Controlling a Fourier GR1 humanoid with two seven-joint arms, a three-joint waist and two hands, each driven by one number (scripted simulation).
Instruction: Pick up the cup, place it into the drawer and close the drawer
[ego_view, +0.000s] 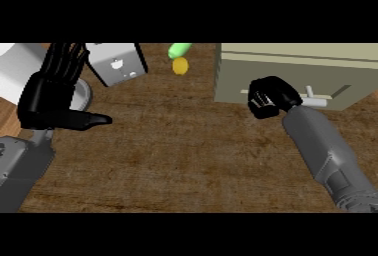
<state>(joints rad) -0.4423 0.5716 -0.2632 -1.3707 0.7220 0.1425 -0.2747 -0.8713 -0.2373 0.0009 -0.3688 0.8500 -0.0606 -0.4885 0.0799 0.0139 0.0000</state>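
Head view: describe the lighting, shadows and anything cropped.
Head view: flat, even light with no glare; the brown wood-grain counter darkens toward its lower edge; the black right robot hand shows little surface detail; the beige drawer cabinet is cropped at the frame's right edge.

Grey box (116, 64), green item (179, 49) touching yellow item (180, 65), brown counter (177, 155)

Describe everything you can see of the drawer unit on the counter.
The drawer unit is a pale beige box standing at the far right of the brown counter, its top cut off by the view's edge. Its front face shows a recessed panel and a small pale handle sticking out. The drawer looks shut or nearly so. The right robot hand, fingers curled, is against its front beside the handle.
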